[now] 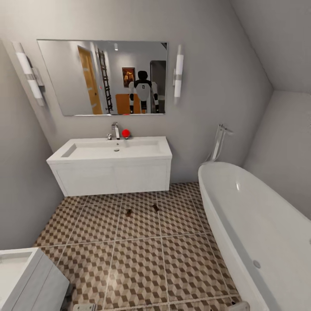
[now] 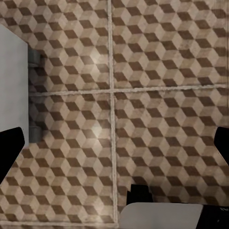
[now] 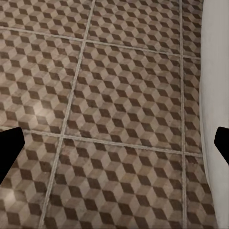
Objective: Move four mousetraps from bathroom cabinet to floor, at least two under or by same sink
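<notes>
A bathroom seen from the robot's head camera, with the bathroom sink (image 1: 110,149) as the main landmark on the far wall. To the left of the sink, a long white wall light (image 1: 28,73) hangs beside a wide mirror (image 1: 103,77) mounted above the basin. Nearer the camera and to the left of the sink, the corner of a second white unit (image 1: 26,278) comes into the picture. The sink itself is a wide white basin on a white drawer unit, with a chrome tap (image 1: 115,130) at the back and a small red object (image 1: 125,133) just right of the tap. The mirror shows the robot's reflection (image 1: 143,91).

On the bathroom floor (image 1: 138,263), patterned in brown and beige cubes, two mousetraps lie just in front of the sink, close to its lower edge: one mousetrap (image 1: 128,212) and a second mousetrap (image 1: 156,207) slightly to its right, apart from each other.

To the right of the sink, another wall light (image 1: 179,75) flanks the mirror, and a white bathtub (image 1: 255,229) runs along the right wall.

In the left wrist view, the left gripper (image 2: 114,143) hangs over bare tiles with its jaws spread wide and nothing between them. In the right wrist view, the right gripper (image 3: 114,143) is likewise spread apart and empty above the tiles.
</notes>
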